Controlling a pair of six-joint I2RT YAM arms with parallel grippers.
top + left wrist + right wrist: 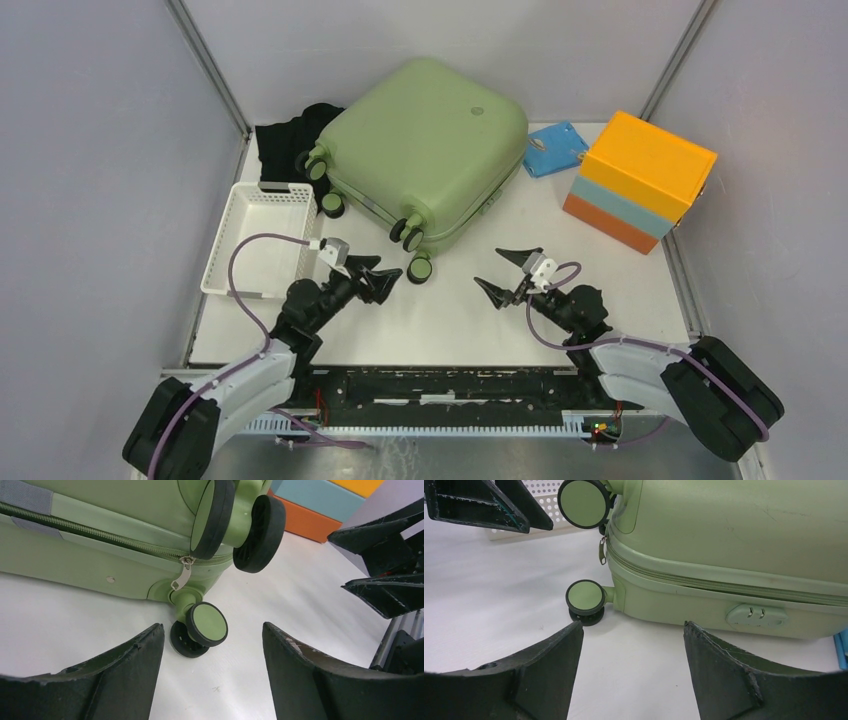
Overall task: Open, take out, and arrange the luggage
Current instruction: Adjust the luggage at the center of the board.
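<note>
Luggage [425,150] lies zipped shut, far centre; basket [272,189] left, box [640,180] right. Left end effector [388,268] and right end effector [487,268], both released, near its wheels.

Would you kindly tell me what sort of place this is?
Likely a lab test cell: plain grey panels wall in a white table, and two robot arms are bolted at its near edge.
</note>
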